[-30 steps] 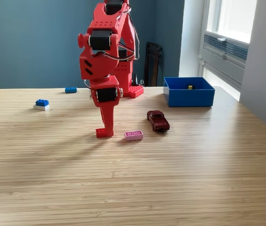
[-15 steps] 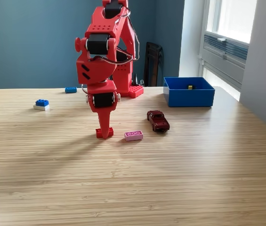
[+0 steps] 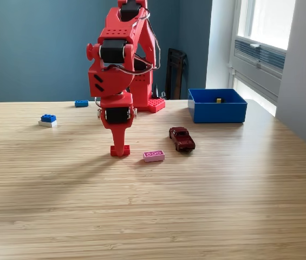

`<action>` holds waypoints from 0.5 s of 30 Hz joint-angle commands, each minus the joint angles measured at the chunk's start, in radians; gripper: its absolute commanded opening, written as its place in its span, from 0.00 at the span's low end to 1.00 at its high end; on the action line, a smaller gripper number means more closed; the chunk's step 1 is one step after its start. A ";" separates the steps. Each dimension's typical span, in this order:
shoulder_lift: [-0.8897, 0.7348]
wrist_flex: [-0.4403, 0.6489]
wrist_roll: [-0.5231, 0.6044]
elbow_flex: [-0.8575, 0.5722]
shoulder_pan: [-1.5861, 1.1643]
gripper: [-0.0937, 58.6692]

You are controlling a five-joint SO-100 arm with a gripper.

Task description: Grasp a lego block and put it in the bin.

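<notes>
End effector (image 3: 119, 150) lowered slightly w/ red brick (image 3: 119, 151) pinched, arm vertical over table (image 3: 196, 206).

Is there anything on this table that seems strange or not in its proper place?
One thing: a dark red toy car sits among the bricks, right of the pink brick; it is no brick. Otherwise nothing is spilled or tipped. The blue bin stands upright, with a small yellow piece inside.
</notes>
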 commanded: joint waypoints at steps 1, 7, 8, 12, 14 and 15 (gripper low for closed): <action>0.086 0.023 0.038 -0.018 0.000 0.00; 0.261 0.054 0.083 0.003 -0.069 0.00; 0.287 0.066 0.092 0.003 -0.083 0.00; 0.380 0.126 0.127 -0.002 -0.167 0.00; 0.414 0.152 0.147 -0.002 -0.218 0.00; 0.430 0.166 0.156 -0.002 -0.244 0.00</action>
